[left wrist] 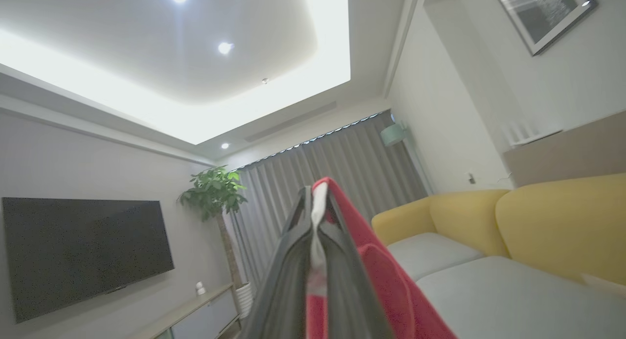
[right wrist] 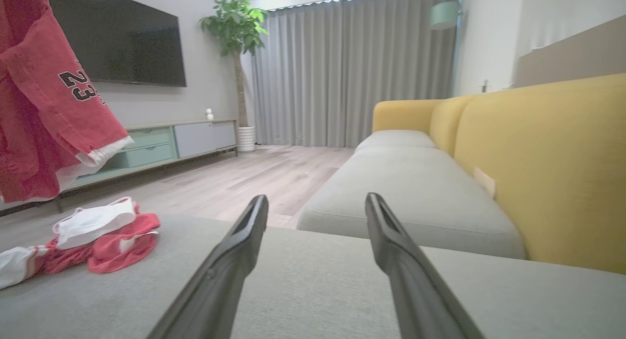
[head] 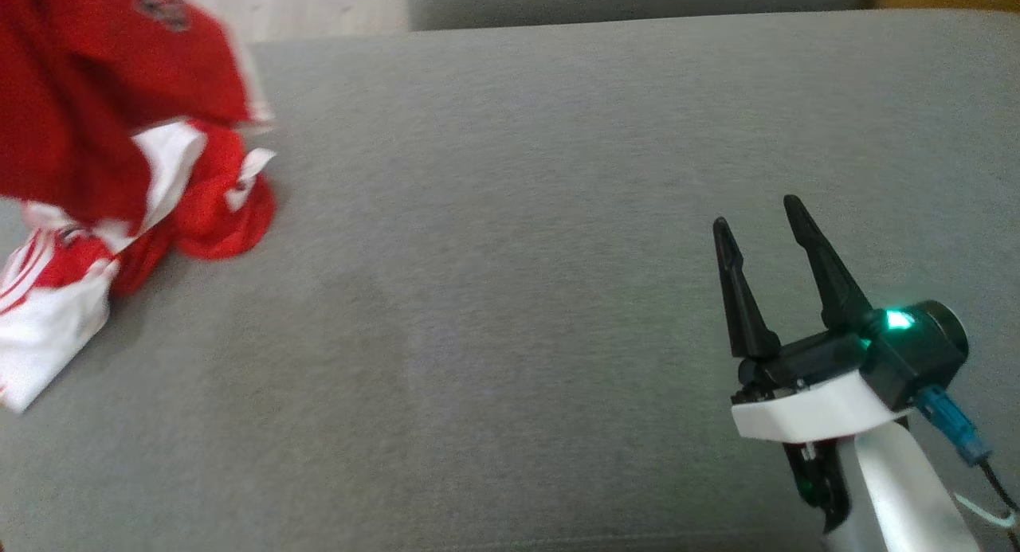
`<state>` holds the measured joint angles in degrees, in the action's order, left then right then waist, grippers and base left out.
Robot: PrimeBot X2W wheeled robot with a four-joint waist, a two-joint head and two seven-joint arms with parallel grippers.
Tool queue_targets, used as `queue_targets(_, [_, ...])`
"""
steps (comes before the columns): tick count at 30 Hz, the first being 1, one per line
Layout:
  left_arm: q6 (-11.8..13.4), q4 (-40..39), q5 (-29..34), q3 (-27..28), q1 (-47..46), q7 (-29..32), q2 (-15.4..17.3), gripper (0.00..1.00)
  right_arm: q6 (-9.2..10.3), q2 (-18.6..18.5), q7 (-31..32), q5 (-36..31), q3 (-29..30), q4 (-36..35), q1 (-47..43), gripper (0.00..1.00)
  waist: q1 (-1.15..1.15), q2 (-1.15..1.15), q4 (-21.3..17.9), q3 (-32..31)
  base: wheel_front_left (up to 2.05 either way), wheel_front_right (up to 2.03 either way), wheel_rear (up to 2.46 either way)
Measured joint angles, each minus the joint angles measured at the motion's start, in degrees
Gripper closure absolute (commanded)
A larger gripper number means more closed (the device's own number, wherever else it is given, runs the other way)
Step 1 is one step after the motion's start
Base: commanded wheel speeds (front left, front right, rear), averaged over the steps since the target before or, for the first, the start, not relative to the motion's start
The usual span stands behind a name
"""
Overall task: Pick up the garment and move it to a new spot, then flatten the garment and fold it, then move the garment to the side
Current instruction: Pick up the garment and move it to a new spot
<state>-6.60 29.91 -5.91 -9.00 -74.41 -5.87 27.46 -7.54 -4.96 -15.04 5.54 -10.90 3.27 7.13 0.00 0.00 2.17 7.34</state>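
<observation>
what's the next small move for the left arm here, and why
Probably carry the garment right, over the bare middle of the grey cushion: the left gripper is shut on it, its lower end hangs above other clothes heaped at the cushion's left.

I am facing one held red-and-white garment (head: 96, 122), one heap of red-and-white clothes, one television (right wrist: 122, 40), one potted plant (right wrist: 237, 26), one yellow sofa (right wrist: 538, 158), one framed picture (left wrist: 543, 16) and three ceiling spotlights (left wrist: 225, 48).

garment (head: 80, 98) blurred — cut off left
</observation>
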Motion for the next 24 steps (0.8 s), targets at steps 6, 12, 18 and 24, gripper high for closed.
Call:
queue_targets(6, [-0.3, -6.9, -4.0, -1.5, 3.7, 0.8, -3.0, 1.0, 0.0, 0.9, 0.0, 0.0, 1.0, -0.4, -2.0, 0.0, 0.0, 0.0, -6.9, -1.5, 0.0, 0.0, 0.0])
queue_targets(12, [0.1, -9.4, -6.3, -3.7, 8.0, 2.7, -7.3, 1.0, 0.0, 1.5, 0.0, 0.5, 0.7, -0.4, -2.1, 0.0, 0.0, 0.0, -13.0, -2.1, 0.0, 0.0, 0.0])
queue_targets(18, [0.5, -9.1, -6.1, -9.1, 9.4, 4.0, -12.7, 1.0, 0.0, 1.6, 0.0, 1.6, 0.6, -1.1, -1.9, 0.0, 0.0, 0.0, -17.0, -0.4, 0.0, 0.0, 0.0])
queue_targets(24, [1.3, -3.3, -5.8, -13.5, 17.8, 2.9, -17.7, 1.0, 0.0, 1.6, 0.0, 3.0, -1.1, -1.1, -1.4, 0.0, 0.0, 0.0, -19.3, 1.8, 0.0, 0.0, 0.0])
